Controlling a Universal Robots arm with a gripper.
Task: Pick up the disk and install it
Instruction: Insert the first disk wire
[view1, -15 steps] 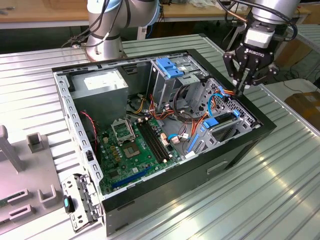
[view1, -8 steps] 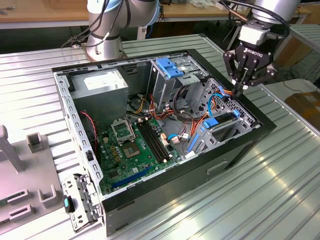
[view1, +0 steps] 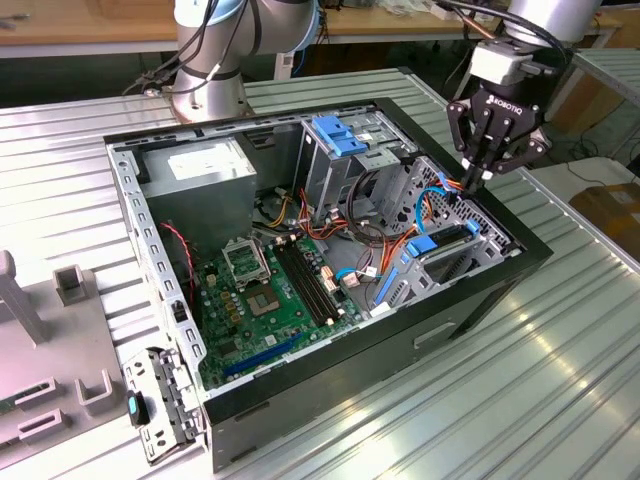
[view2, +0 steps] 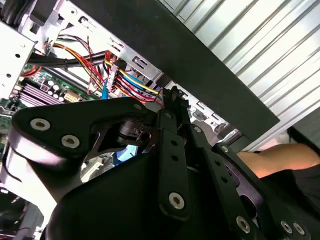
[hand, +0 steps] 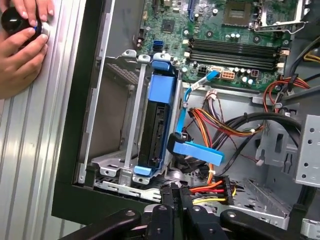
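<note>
The end effector (view1: 478, 180) hovers closed on something at the computer case's (view1: 470, 300) edge. The disk (hand: 155, 125) sits just ahead, inside its bay.

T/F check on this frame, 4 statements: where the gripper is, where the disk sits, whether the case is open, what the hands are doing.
1. The gripper hovers at the drive-cage end of the computer case, at the exterior view's right. True.
2. The disk lies on the table outside the case. False: in the first wrist view it stands on edge inside the metal bay, blue rails around it.
3. The case's side panel is off, with the motherboard exposed. True.
4. A person's hands reach into the case. False: they rest on the ribbed table beside it, around a dark round object.
</note>
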